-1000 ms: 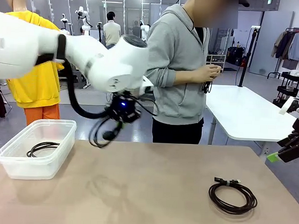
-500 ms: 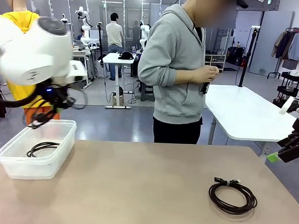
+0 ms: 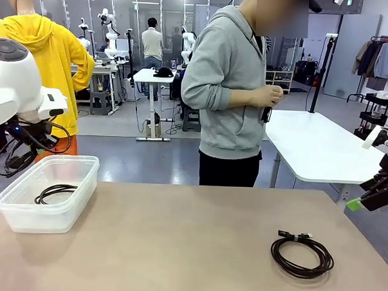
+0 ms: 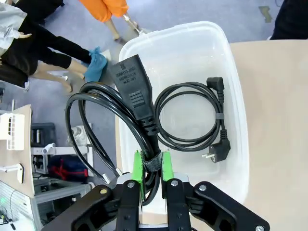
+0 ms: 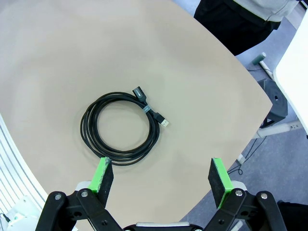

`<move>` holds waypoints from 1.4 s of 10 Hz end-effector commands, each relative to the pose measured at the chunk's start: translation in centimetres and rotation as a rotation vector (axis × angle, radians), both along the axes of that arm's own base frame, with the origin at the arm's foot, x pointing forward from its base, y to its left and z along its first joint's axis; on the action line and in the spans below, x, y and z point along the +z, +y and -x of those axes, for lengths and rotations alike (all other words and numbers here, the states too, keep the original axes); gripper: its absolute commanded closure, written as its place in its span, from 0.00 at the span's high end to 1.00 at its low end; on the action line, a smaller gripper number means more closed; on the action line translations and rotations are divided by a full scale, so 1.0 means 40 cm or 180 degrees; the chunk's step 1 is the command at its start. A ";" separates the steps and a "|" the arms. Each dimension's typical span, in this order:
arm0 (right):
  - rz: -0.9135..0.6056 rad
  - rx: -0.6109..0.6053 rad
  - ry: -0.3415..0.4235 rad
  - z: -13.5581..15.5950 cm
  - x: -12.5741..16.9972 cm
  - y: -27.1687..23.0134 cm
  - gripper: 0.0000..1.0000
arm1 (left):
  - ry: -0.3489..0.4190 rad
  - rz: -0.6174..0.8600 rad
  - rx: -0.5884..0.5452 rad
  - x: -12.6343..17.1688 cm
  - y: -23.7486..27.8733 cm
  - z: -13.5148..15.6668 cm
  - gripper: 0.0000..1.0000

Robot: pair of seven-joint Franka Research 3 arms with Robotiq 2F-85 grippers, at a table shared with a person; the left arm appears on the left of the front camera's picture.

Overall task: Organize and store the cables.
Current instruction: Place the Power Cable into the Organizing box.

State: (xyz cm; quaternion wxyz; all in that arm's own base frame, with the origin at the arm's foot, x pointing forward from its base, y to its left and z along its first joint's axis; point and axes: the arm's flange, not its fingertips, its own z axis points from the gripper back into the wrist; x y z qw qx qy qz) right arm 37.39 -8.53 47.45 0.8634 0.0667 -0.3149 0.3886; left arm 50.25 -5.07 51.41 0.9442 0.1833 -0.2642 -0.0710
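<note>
One tied cord (image 4: 130, 82) hangs clenched in the left gripper (image 4: 151, 160) beside the tub (image 4: 192, 33) at nine o'clock, needing a shift toward three o'clock before release; right gripper (image 5: 160, 166) gapes open.

Centre left on the surface (image 3: 176, 248): tub (image 3: 36, 219), a cable (image 3: 55, 192) in it. Lower right: second cable (image 3: 297, 237). Far left, above the tub's edge: third cable (image 4: 138, 96).

Left gripper (image 4: 152, 164) clamped (right gripper (image 5: 161, 175) agape)
</note>
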 end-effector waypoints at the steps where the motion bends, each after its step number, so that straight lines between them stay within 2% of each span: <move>1: 0.0006 -0.0057 0.0063 0.001 0.004 0.006 1.00 | 0.0007 -0.0071 -0.0059 -0.001 -0.012 0.002 0.18; 3: 0.0006 -0.0057 0.0063 0.001 0.004 0.006 1.00 | 0.0011 -0.0008 -0.0016 -0.004 -0.007 0.000 0.18; 4: 0.0006 -0.0057 0.0063 0.001 0.004 0.006 1.00 | 0.0216 0.0014 -0.0013 -0.046 -0.013 -0.055 0.18; 6: 0.0006 -0.0057 0.0063 0.001 0.004 0.006 1.00 | 0.0237 0.0384 -0.0237 -0.113 -0.013 -0.123 0.18; 9: 0.0006 -0.0057 0.0063 0.001 0.004 0.006 1.00 | 0.0608 0.0619 -0.0025 -0.218 0.001 -0.213 0.18; 10: 0.0006 -0.0057 0.0063 0.001 0.004 0.006 1.00 | 0.0698 0.0640 -0.0021 -0.237 0.002 -0.220 0.33; 11: 0.0006 -0.0057 0.0063 0.001 0.004 0.006 1.00 | 0.0679 0.0650 -0.0044 -0.243 0.003 -0.230 0.55; 12: 0.0006 -0.0057 0.0063 0.001 0.004 0.006 1.00 | 0.0662 0.0622 -0.0053 -0.235 0.003 -0.221 0.71; 13: 0.0006 -0.0057 0.0063 0.001 0.004 0.006 1.00 | 0.0641 0.0635 -0.0073 -0.225 0.005 -0.215 0.93; 14: 0.0006 -0.0057 0.0063 0.001 0.004 0.006 1.00 | 0.0629 0.0675 -0.0089 -0.221 0.007 -0.206 1.00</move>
